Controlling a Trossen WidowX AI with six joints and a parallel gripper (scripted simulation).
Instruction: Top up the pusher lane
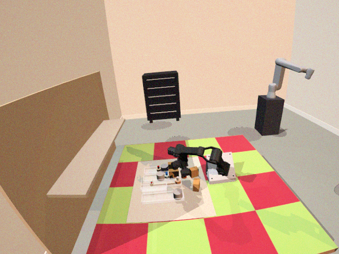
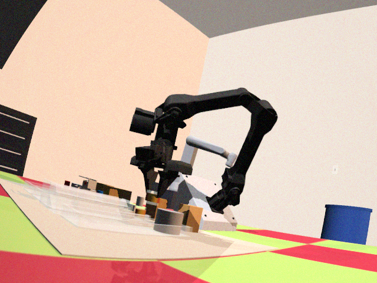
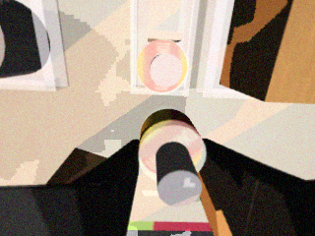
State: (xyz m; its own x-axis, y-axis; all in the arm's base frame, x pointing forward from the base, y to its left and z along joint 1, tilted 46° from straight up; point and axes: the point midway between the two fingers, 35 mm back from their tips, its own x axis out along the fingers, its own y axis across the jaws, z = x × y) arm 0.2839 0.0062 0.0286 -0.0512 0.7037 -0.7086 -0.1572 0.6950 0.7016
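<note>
My gripper (image 1: 184,174) (image 2: 154,196) (image 3: 169,145) points down and is shut on a jar (image 2: 151,209) (image 3: 172,132) with an orange-yellow band, a pale shoulder and a dark, narrow upper part. The held jar looks upright, just outside the front end of the sprung lane (image 3: 134,59), in line with it in the wrist view. A similar banded jar (image 1: 178,180) (image 2: 140,211) (image 3: 162,66) stands inside that clear-walled lane near its front stop, with a gap to the held jar. A thin edge, perhaps the pusher plate, shows behind it. The held jar's exact height is hard to judge.
A wide grey cylinder (image 1: 177,193) (image 2: 168,221) stands at the front of a neighbouring lane. Orange blocks (image 1: 194,171) (image 1: 196,184) stand near the gripper on the robot's side. Another orange block (image 3: 292,59) lies in the lane to the right in the wrist view.
</note>
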